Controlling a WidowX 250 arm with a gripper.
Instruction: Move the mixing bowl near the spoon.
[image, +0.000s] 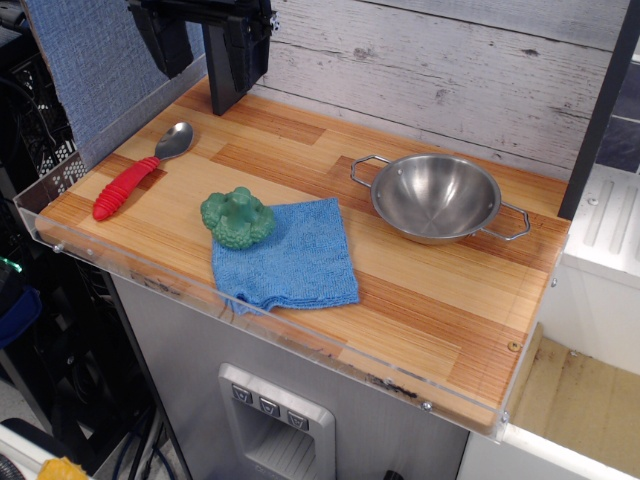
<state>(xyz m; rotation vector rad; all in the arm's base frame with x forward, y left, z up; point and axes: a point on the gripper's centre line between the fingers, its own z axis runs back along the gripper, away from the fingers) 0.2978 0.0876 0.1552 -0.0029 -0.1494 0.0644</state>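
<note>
Bowl first: I see the mixing bowl (436, 197) sitting far right on the table (420, 300), well apart from the spoon (140, 172) at left, under my gripper (205, 50), whose jaws hang apart, empty.

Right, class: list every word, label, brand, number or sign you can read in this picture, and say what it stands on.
None can be read. The round stainless-steel mixing bowl, red-handled metal spoon, green rubber toy and blue cloth show no markings; the three grey buttons are too small to tell.
</note>
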